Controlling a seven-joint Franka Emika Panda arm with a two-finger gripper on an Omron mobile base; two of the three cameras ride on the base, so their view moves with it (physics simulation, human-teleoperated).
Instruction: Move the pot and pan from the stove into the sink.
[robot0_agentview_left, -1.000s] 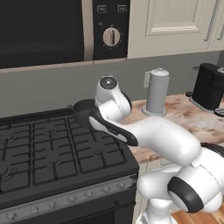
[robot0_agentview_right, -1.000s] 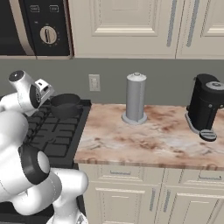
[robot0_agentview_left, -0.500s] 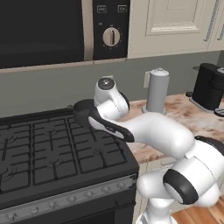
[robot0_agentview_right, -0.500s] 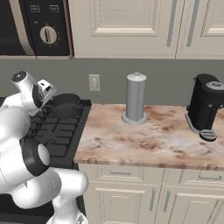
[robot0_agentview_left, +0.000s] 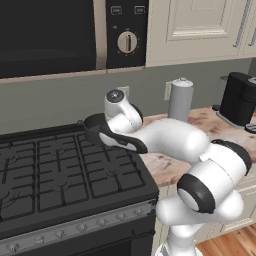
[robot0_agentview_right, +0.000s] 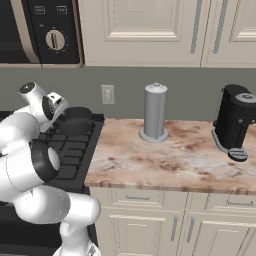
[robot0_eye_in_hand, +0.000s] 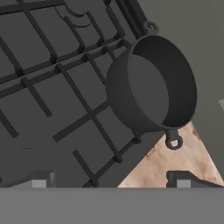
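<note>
- Pot (robot0_eye_in_hand: 151, 85) sits on the stove (robot0_agentview_left: 60, 175) grates, at the back right corner of the cooktop, close to the edge where the bench (robot0_agentview_right: 170, 157) begins.
- Hand view: pot is empty, dark grey, with two small loop handles (robot0_eye_in_hand: 173, 141), one toward the bench side and one at the opposite rim.
- Right base view: pot (robot0_agentview_right: 75, 120) is just beside the white wrist, partly covered by it.
- Left base view: pot (robot0_agentview_left: 95, 127) shows as a dark rim just left of the wrist.
- Hand (robot0_eye_in_hand: 111, 180) hovers above the stove, short of the pot and not touching it; fingers spread wide, nothing between them.
- Both fingertips are over the stove.
- Arm reaches from the base across the bench's left end to the stove's back right corner.
- Bench holds an upright grey paper towel holder (robot0_agentview_right: 155, 112) near the back wall and a black coffee machine (robot0_agentview_right: 235, 122) toward the right end; both well apart from the pot.
- Microwave (robot0_agentview_left: 70, 35) with a dial hangs above the stove; cream cabinets (robot0_agentview_right: 165, 30) are above the bench.
- Wall outlet (robot0_agentview_right: 107, 94) sits between stove and towel holder.
</note>
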